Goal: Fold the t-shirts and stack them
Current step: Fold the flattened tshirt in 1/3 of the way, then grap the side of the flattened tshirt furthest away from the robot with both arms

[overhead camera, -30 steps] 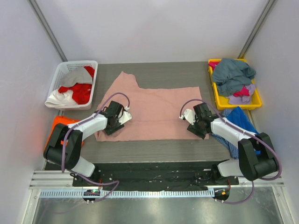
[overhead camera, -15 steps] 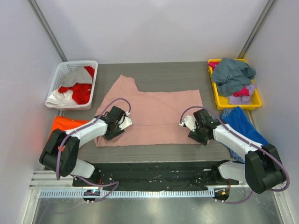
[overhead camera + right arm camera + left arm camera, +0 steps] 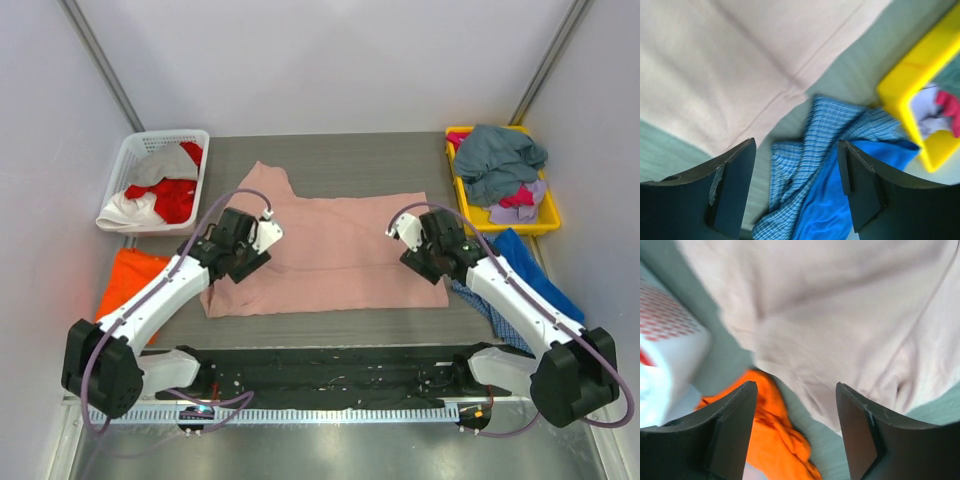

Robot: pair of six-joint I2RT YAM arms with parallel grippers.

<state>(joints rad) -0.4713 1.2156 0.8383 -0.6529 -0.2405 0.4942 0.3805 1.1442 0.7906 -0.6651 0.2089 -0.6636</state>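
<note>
L gripper & R gripper both wide open, holding nothing, over pink t-shirt on bench.

Claw spread, pink shirt, orange shirt

Plain white walls enclosed a dark grey table on 3 sides — 2 slanted metal struts marked the back corners, and even, soft light fell across the brushed-metal ledge in front.
</note>
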